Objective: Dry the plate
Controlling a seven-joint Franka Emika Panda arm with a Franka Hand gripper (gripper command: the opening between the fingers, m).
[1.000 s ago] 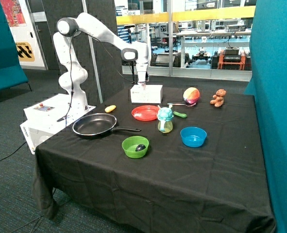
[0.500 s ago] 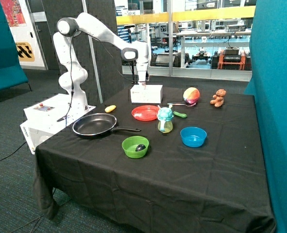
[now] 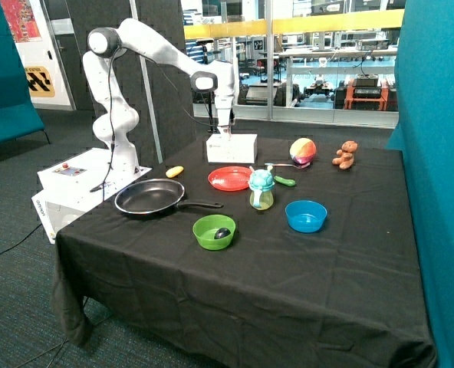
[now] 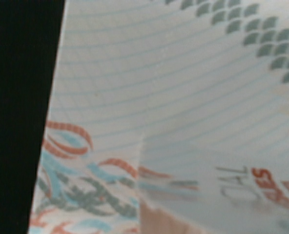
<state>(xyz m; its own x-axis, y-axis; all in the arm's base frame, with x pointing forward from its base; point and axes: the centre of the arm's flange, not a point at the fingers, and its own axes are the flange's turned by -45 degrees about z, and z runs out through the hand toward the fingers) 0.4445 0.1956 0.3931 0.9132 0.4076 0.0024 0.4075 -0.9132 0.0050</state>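
Here the gripper, finger state indiscernible, hangs directly over the white printed tissue box; the flat round red plastic plate lies nearby.

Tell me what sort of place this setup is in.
Probably a robotics lab or demo area: the gripper hangs over a white tissue box on a black-draped table, the red plate sits undried, and workbenches show behind glass.

The room is evenly lit from overhead, with brighter daylight showing through the glass wall behind the arm. The black cloth on the worktop soaks up light, so shadows under the objects hardly show. The frying pan carries a soft sheen. Up close, the wrist view is blurred, the tissue box print smeared and out of focus.
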